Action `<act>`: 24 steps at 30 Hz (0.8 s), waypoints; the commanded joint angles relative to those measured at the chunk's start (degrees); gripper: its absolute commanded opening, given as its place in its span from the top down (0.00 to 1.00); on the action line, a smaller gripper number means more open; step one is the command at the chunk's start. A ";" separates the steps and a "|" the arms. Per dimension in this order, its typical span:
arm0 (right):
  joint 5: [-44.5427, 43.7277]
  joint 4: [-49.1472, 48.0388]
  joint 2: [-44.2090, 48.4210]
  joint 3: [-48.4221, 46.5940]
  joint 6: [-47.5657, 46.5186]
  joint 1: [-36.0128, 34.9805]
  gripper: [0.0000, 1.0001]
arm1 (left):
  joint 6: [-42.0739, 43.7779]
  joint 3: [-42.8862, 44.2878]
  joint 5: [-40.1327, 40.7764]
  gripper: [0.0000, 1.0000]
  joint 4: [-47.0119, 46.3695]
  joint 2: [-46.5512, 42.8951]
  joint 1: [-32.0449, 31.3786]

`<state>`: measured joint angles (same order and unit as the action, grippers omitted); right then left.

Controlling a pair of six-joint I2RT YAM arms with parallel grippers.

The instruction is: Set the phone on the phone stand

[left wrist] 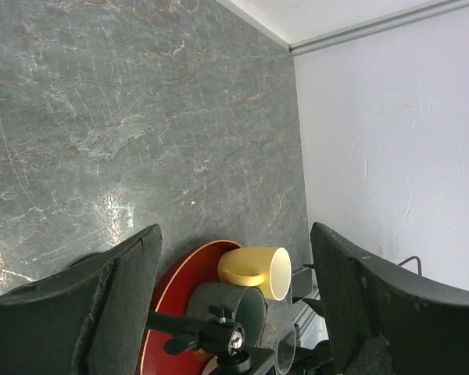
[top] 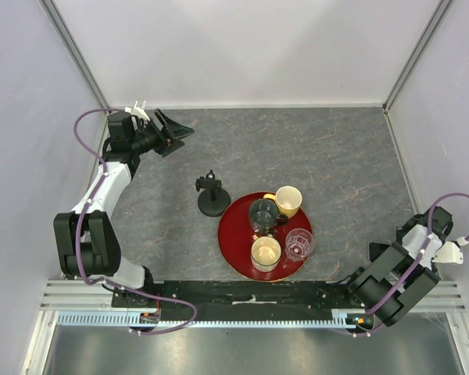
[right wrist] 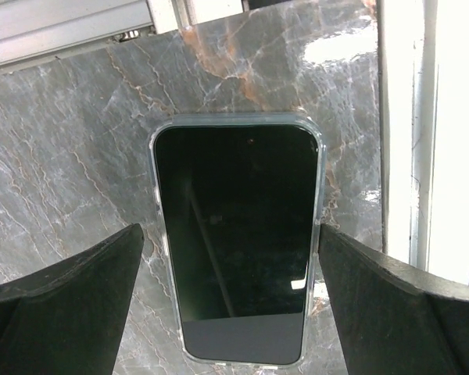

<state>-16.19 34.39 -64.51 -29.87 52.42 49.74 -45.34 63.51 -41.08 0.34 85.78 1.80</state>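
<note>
The phone [right wrist: 236,242], black-screened in a clear case, lies flat on the grey marble table in the right wrist view. My right gripper [right wrist: 230,230] is open just above it, one finger on each long side, touching nothing. In the top view one end of the phone sticks out from under the right arm [top: 395,269] at the near right. The phone stand [top: 212,195], black with a round base and a clamp on top, stands left of the red tray; it also shows in the left wrist view [left wrist: 219,337]. My left gripper [top: 174,131] is open and empty at the far left, well away from the stand.
A round red tray [top: 233,234] in the middle holds a yellow cup [top: 288,201], a dark green mug [top: 263,213], a clear glass [top: 299,244] and a cream cup [top: 266,252]. White walls close in the table on three sides. A metal rail [top: 250,301] runs along the near edge.
</note>
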 commanded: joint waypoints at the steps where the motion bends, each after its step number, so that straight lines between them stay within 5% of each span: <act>1: 5.45 -5.82 -1.67 -0.98 -1.97 -0.08 0.02 | -0.54 2.06 -1.82 0.18 -1.31 -0.43 0.22; 11: -2.88 -2.23 -7.65 -5.37 -2.41 -11.84 0.02 | -1.59 2.41 -3.21 0.18 -1.30 0.18 0.75; 24: 1.24 2.17 -17.49 -8.11 -0.39 -12.29 0.09 | -0.89 2.77 -2.43 0.19 -0.69 0.27 0.75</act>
<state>-16.38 35.22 -79.50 -39.57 50.33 37.71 -45.45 64.05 -42.19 0.32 85.95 2.24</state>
